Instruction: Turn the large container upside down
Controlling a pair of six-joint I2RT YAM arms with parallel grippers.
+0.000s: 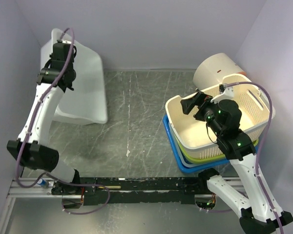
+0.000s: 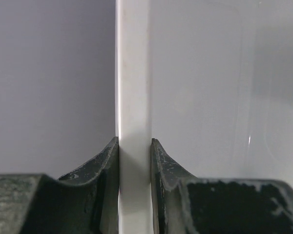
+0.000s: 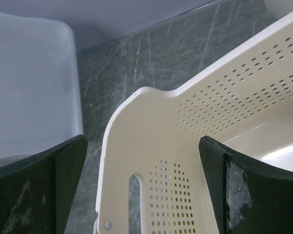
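Observed from the near edge of the counter (image 1: 136, 105): the large container (image 1: 85, 92) sits at the far left, close against the left wall and well apart from everything else. It is a pale, thin-walled plastic bin. I cannot tell which way its opening faces.

Left tool (image 2: 135, 146): pinching the container's top edge. The left wrist view shows one finger on each side of a narrow white rim (image 2: 134, 73), both in contact, with no gap visible.

Right tool (image 1: 193, 103): spread wide and holding nothing. It hangs over the far-left corner of a cream perforated basket (image 1: 178, 126), which is nested in a green basket (image 1: 200, 158) and a blue basket (image 1: 172, 139) on the right side. A white tub (image 1: 216, 68) lies behind that stack.

Handling assessment: the container looks light for its bulk and fairly stiff, though a wall this thin may flex under a one-point grip. The surface appears smooth and glossy, so slipping is a risk once its weight swings during the flip. The rim is the sound place to take hold, as it is the stiffest line on the part. A single corner grip gives poor control over so broad a shell. A second hold on the opposite rim would steady the turn.
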